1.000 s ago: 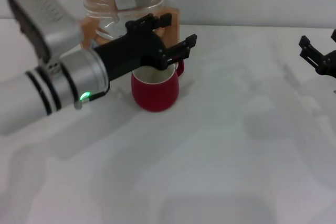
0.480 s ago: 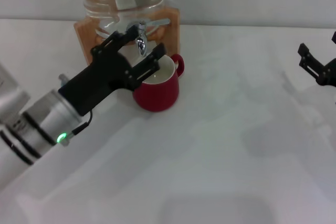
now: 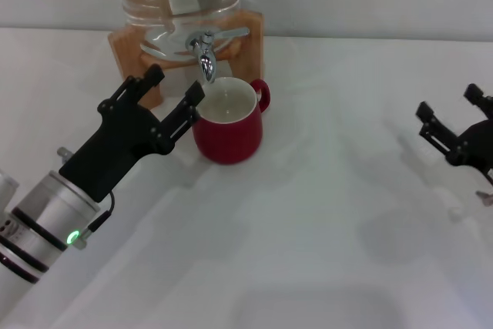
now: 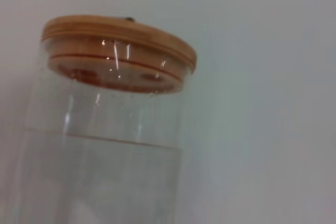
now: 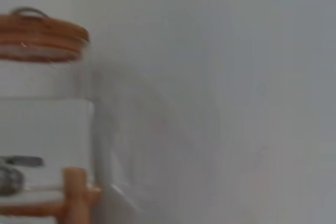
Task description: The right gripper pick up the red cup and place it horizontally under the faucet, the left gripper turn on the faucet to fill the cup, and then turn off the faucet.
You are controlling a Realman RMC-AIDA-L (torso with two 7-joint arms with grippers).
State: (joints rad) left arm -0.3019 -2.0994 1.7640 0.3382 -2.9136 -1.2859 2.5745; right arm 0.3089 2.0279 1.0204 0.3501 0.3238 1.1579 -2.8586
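Left gripper (image 3: 163,102), fingers spread and empty, hung just beside the red cup (image 3: 226,130), clear of the faucet (image 3: 205,55). Cup stood upright under the spout; placing looked done, filling uncertain. Right gripper (image 3: 454,129) sat open, well apart. Left wrist view: only the glass jar (image 4: 100,145), wooden lid (image 4: 118,45). Right wrist view: jar again, no cup.
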